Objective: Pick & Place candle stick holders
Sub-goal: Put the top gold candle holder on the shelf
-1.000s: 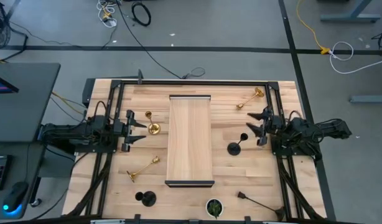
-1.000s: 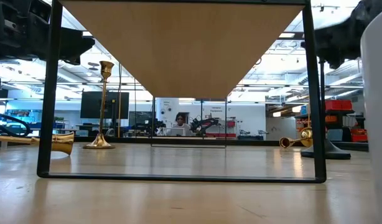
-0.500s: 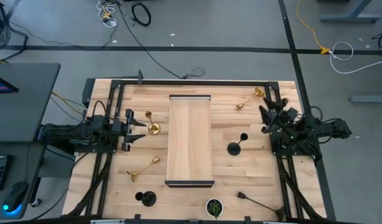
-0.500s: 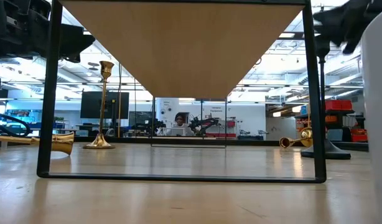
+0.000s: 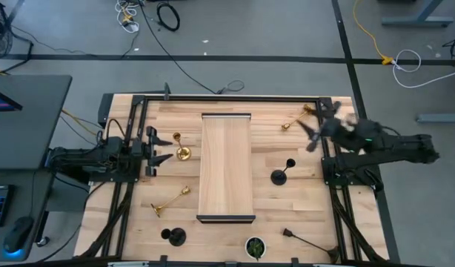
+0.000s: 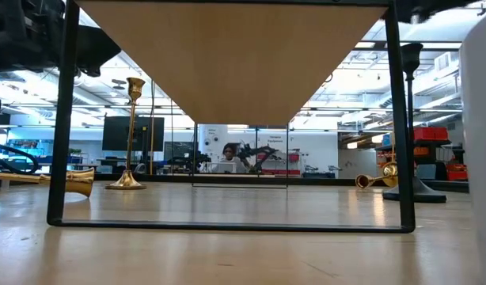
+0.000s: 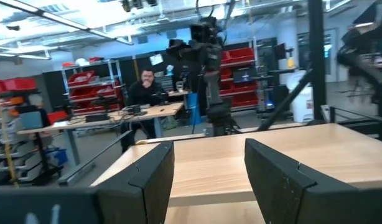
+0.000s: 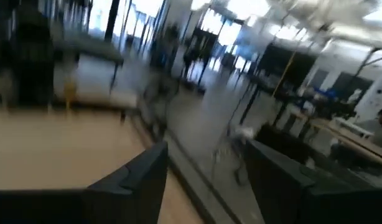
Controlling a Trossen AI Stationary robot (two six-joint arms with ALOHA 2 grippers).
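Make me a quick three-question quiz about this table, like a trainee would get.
1. True or false: the gold holder beside the left gripper stands upright.
2. How many black holders stand upright? A) one B) two C) three
3. Fill in: the right gripper hovers near the lying ____ holder.

Key: 1 true. 2 B: one right of the wooden shelf, one near the front; the third lies flat. 3 gold.
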